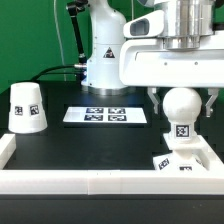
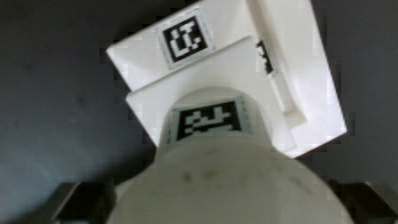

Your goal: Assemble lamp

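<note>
The white round-topped bulb (image 1: 182, 108) stands upright with its tagged stem on the flat square base block (image 1: 186, 160) at the exterior view's right front. My gripper (image 1: 182, 102) comes down from above, one finger on each side of the bulb's round top, and is shut on it. In the wrist view the bulb (image 2: 222, 165) fills the space between my fingers (image 2: 80, 203), with the base block (image 2: 294, 75) below it. The cup-shaped shade (image 1: 27, 106) stands mouth down at the exterior view's left, far from the gripper.
The marker board (image 1: 106, 115) lies flat in the middle of the black table. The white robot pedestal (image 1: 104, 50) stands behind it. A white wall (image 1: 90, 181) runs along the front edge and turns up both sides.
</note>
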Controlling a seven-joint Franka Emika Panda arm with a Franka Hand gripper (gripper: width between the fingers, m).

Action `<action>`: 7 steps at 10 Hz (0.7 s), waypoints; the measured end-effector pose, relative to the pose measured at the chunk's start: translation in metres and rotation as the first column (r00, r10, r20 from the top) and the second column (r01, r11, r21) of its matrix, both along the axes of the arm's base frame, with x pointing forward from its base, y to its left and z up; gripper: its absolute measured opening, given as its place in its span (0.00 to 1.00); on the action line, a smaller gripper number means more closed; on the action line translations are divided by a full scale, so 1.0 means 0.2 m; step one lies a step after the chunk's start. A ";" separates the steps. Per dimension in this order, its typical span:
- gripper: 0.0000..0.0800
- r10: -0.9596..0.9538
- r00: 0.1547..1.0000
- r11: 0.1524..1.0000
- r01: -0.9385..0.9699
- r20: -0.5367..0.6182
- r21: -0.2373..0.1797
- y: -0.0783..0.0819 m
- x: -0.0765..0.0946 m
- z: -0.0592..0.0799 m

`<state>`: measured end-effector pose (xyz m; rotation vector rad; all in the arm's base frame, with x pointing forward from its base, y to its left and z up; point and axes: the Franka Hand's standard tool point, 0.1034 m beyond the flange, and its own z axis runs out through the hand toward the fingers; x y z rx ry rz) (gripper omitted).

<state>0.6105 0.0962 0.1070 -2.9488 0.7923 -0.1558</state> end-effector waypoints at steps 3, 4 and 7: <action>0.72 -0.302 0.949 0.951 0.306 -0.087 0.041 0.06 -0.04 -0.01; 0.72 -0.390 0.915 0.916 0.397 -0.104 0.053 0.06 -0.04 -0.01; 0.72 -0.535 0.833 0.832 0.549 -0.140 0.083 0.07 -0.04 -0.01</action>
